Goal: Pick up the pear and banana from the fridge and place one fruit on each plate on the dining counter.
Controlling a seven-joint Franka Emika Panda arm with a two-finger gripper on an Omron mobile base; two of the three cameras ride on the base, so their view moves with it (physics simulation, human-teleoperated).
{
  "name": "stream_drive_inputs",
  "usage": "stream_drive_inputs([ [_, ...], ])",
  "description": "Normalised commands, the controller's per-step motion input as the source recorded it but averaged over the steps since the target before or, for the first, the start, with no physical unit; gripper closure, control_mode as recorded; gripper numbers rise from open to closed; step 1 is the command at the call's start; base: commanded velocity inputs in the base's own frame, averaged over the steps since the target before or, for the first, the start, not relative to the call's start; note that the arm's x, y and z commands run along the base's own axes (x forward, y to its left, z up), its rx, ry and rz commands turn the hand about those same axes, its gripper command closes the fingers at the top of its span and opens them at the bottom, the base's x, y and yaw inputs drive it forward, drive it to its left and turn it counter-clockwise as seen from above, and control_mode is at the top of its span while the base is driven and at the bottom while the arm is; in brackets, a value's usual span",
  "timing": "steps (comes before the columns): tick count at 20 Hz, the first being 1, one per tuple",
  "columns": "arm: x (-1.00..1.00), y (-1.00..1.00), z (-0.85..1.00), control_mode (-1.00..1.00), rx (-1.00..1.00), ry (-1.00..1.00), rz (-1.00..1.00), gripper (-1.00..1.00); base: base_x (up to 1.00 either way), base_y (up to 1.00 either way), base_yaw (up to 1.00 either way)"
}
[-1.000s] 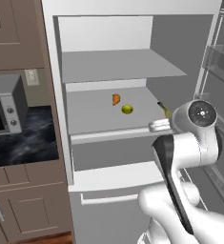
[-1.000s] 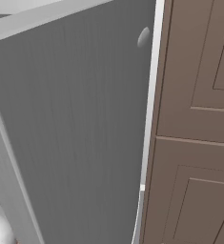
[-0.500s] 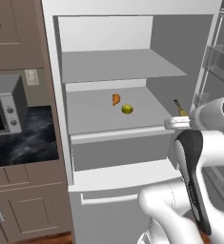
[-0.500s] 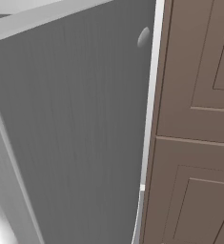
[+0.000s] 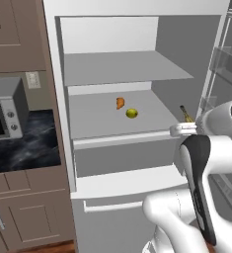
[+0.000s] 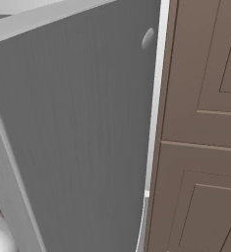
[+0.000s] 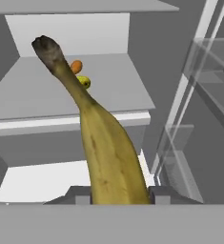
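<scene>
In the left base view, the arm had swung further right since the earlier picture, drawing the banana (image 5: 186, 114) out past the right front edge of the fridge (image 5: 137, 74) shelf. The small round pear (image 5: 132, 113) lay back on that shelf, left of the end effector (image 5: 184, 129), beside an orange wedge (image 5: 120, 103).

The right base view showed the smooth grey fridge door (image 6: 77, 138) against brown panelled cabinets (image 6: 200, 123).

In the hand view, the end effector (image 7: 119, 196) clamped the speckled, dark-tipped banana (image 7: 104, 152), with open shelf space beyond.
</scene>
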Motion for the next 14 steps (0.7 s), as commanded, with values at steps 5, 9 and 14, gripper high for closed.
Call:
stream_drive_inputs([
  [5,0.0,0.0,0.0,1.0,0.0,0.0,0.0,1.0,-0.24,0.02,0.07],
  [9,0.0,0.0,0.0,1.0,0.0,0.0,0.0,1.0,-0.21,0.2,0.18],
  [14,0.0,0.0,0.0,1.0,0.0,0.0,0.0,1.0,-0.27,0.44,0.26],
])
